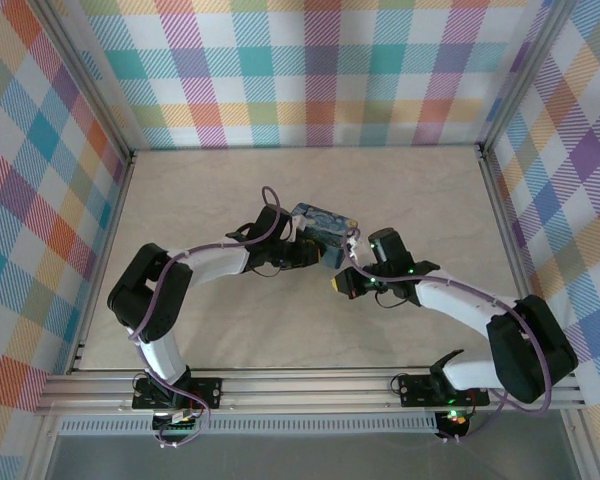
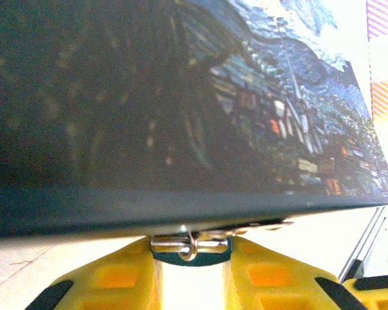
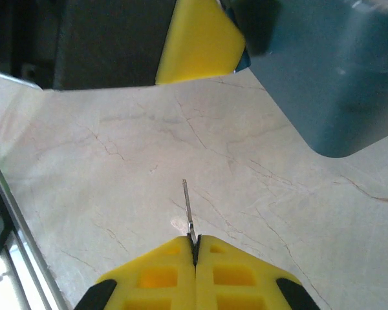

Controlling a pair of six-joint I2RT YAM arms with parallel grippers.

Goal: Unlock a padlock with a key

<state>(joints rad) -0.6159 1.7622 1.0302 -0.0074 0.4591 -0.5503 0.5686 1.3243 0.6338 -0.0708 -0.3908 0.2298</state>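
Note:
In the left wrist view the tiny padlock [image 2: 171, 245], silvery bar over a blue body, sits pinched between my left gripper's [image 2: 191, 253] yellow fingertips, right under the edge of the dark-blue painted box [image 2: 181, 116]. From above, the left gripper [image 1: 314, 256] is against the near side of the box [image 1: 325, 222]. My right gripper [image 3: 195, 244] is shut on a thin silver key [image 3: 188, 206] that pokes forward from its tips above the marble tabletop. From above, the right gripper [image 1: 342, 284] is just right of and nearer than the left one. The left gripper's yellow finger [image 3: 197, 42] shows ahead of the key.
The marble tabletop [image 1: 230, 190] is walled by checkered panels on three sides. An aluminium rail [image 1: 310, 385] runs along the near edge, and a side rail [image 3: 13, 213] lies left of the right gripper. The box's teal corner [image 3: 330, 77] stands ahead and to the right of the key.

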